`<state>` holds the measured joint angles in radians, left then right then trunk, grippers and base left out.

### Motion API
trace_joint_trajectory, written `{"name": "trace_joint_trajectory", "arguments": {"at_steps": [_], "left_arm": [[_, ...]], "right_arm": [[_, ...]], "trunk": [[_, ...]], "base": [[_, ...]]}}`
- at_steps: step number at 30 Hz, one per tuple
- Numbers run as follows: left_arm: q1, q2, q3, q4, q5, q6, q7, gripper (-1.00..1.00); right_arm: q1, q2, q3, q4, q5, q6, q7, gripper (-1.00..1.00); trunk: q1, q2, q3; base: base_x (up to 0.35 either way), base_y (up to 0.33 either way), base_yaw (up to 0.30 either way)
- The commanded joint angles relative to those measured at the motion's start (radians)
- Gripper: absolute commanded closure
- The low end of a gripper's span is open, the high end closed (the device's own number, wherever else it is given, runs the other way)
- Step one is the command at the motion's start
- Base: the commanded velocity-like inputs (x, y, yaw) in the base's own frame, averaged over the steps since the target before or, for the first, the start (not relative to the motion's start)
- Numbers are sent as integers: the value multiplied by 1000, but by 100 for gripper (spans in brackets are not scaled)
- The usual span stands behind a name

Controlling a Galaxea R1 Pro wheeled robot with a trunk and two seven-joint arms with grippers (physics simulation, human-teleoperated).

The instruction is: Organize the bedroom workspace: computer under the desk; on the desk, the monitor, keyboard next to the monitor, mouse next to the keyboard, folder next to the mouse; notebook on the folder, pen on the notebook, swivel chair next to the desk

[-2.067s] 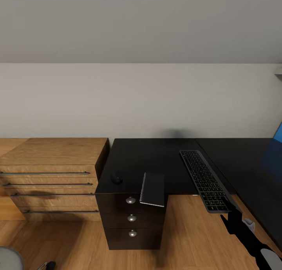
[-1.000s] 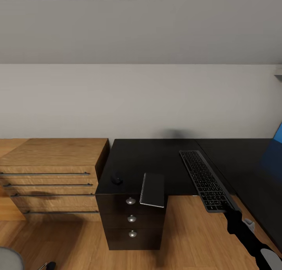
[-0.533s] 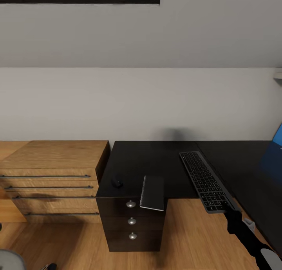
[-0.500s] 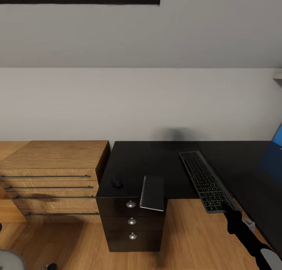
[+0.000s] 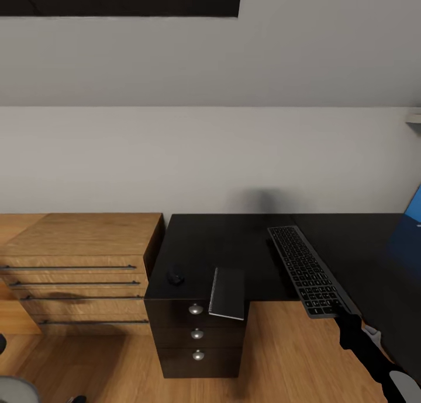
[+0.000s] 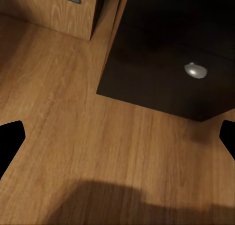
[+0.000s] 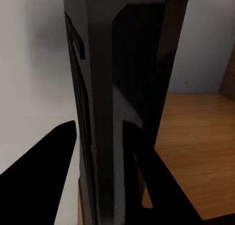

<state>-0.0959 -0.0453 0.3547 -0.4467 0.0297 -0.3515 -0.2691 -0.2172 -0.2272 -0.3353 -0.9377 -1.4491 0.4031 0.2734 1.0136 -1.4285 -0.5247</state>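
Note:
The desk (image 5: pixel 234 245) has a black top and black drawers with silver knobs (image 5: pixel 196 309). A small dark mouse (image 5: pixel 174 276) lies near its left front edge. Beside it the dark notebook (image 5: pixel 228 293) overhangs the front edge. The silver-grey keyboard (image 5: pixel 307 270) lies slanted over the desk's inner corner, its near end past the edge. My right gripper (image 5: pixel 344 318) is shut on that end. In the right wrist view the keyboard (image 7: pixel 93 112) stands edge-on between the fingers (image 7: pixel 54 146). My left gripper (image 6: pixel 119 137) hangs open over the wooden floor, near the bottom drawer's knob (image 6: pixel 196 71).
A light wooden drawer unit (image 5: pixel 82 263) stands against the desk's left side. A blue panel (image 5: pixel 414 207) shows at the right edge. A grey rounded shape (image 5: pixel 11 390) sits at the bottom left corner. Wooden floor (image 5: pixel 280 350) lies open between the drawers and my right arm.
The camera has tilted, so the desk, mouse and notebook sit lower in the picture. The keyboard and right gripper keep their place in it. The right gripper's fingers closed onto the keyboard's end.

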Motion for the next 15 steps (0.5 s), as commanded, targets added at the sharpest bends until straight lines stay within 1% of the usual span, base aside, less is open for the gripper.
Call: {"name": "trace_joint_trajectory", "arguments": {"at_steps": [1, 10, 15], "left_arm": [[-1, -1, 7, 0, 3, 0, -10, -100], [-1, -3, 7, 0, 3, 0, -11, -100], [-1, -2, 7, 0, 2, 0, -13, -100]], "right_arm": [[-1, 0, -2, 0, -5, 7, -1, 100], [-1, -1, 0, -6, -4, 8, -7, 100], [-1, -4, 0, -41, -3, 12, -8, 100]], "trunk": [[-4, 7, 2], [-4, 7, 2], [-4, 7, 2]], "base": [[0, 0, 0], [0, 0, 0], [0, 0, 0]]}}
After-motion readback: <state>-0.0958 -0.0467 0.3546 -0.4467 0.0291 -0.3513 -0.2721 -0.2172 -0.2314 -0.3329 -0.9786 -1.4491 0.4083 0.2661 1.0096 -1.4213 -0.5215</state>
